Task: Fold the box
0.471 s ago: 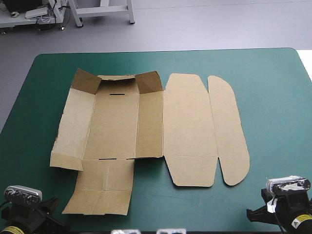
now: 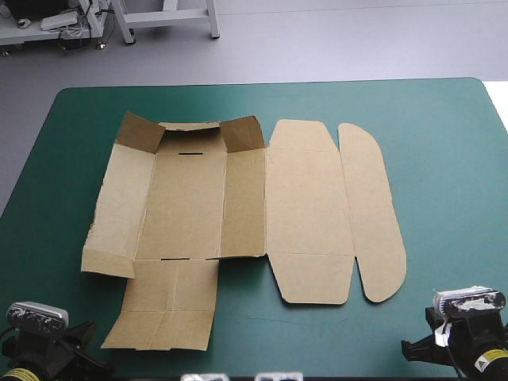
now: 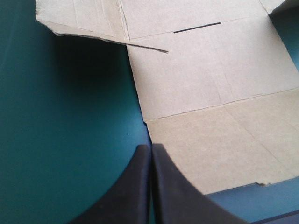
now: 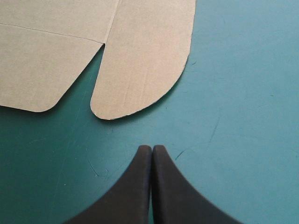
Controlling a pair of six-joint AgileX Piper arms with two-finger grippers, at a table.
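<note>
Wrist views, left hand (image 3: 150, 149), right hand (image 4: 152, 149) closed

Premises present as a laboratory or test workshop. A surface (image 2: 444, 159) with a teal-green cover stands on a plain grey floor (image 2: 317, 48). Beyond its far edge, pale metal frame legs (image 2: 171, 16) and a low shelf carrying cabled equipment (image 2: 48, 28) occupy the far-left corner.
</note>
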